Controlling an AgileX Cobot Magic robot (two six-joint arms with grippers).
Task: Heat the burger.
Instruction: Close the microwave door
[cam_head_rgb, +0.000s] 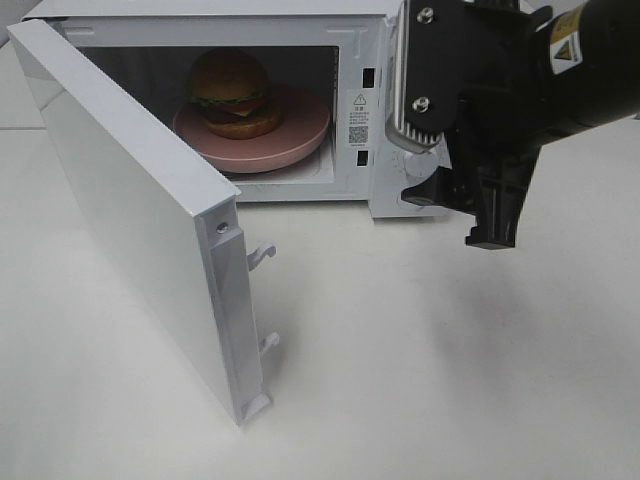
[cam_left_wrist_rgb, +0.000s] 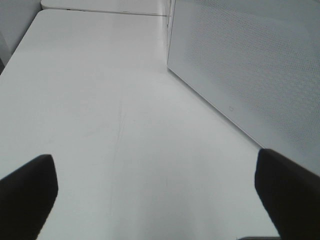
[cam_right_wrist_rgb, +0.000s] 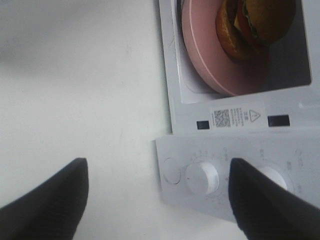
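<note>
Burger (cam_head_rgb: 232, 88) on pink plate (cam_head_rgb: 298, 138) inside open-doored microwave (cam_head_rgb: 350, 60), left and right jaws apart, empty

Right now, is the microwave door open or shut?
Open: the microwave door stands wide, leaving the burger on its pink plate visible inside the cavity.

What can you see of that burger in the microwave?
The burger is small and round, with a glossy brown domed bun on top, green lettuce, a red layer and a dark patty, then a bottom bun. It looks whole and sits upright on a pink plate inside the microwave, whose door stands open. Only the plate touches it.
</note>
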